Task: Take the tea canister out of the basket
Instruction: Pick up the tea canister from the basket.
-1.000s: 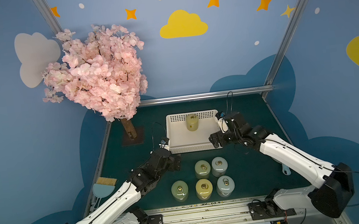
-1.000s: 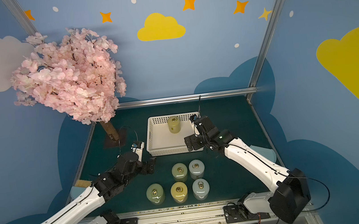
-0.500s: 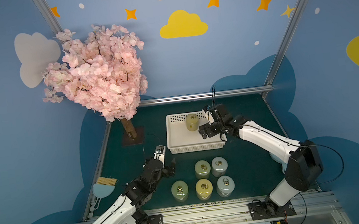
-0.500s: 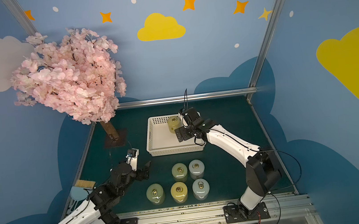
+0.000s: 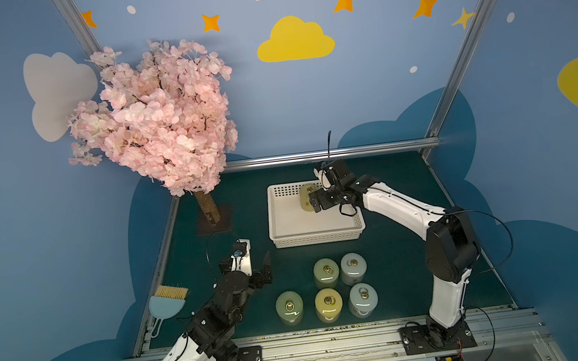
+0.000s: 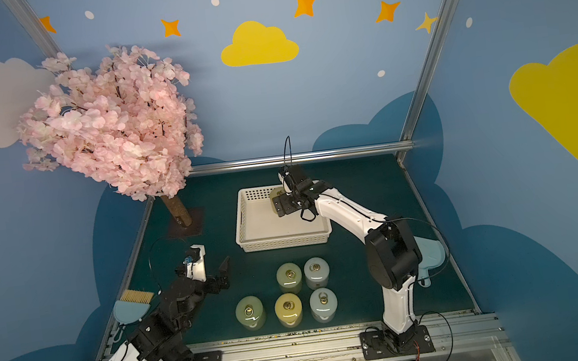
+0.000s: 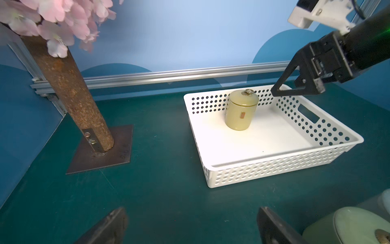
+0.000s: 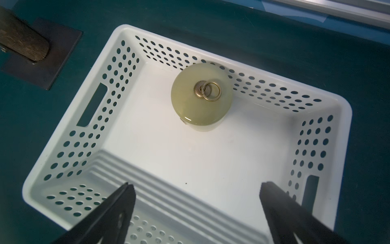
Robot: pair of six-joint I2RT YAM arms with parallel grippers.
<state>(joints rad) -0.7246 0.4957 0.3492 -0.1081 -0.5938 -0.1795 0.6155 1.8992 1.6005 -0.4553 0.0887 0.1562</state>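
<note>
An olive-yellow tea canister (image 8: 202, 95) with a brass ring on its lid stands upright in the white perforated basket (image 8: 90, 105), against its far wall. In both top views it is partly covered by my right arm (image 5: 305, 198) (image 6: 274, 193). My right gripper (image 8: 196, 186) hangs open above the basket floor, just short of the canister, with nothing between its fingers. My left gripper (image 7: 192, 213) is open and empty, low over the green mat in front of the basket's left corner (image 5: 253, 264). The left wrist view shows the canister (image 7: 241, 111) with the right gripper's finger (image 7: 280, 89) above and beside it.
Several lidded canisters (image 5: 325, 272) stand grouped on the mat in front of the basket (image 5: 317, 238). A pink blossom tree (image 5: 160, 122) on a metal base plate (image 5: 214, 224) stands at the far left. A brush and dustpan (image 5: 167, 301) lie just inside the mat's left and right edges, respectively.
My right gripper has swung from beside the basket's right wall to over the basket near the canister. My left arm has pulled back toward the front left.
</note>
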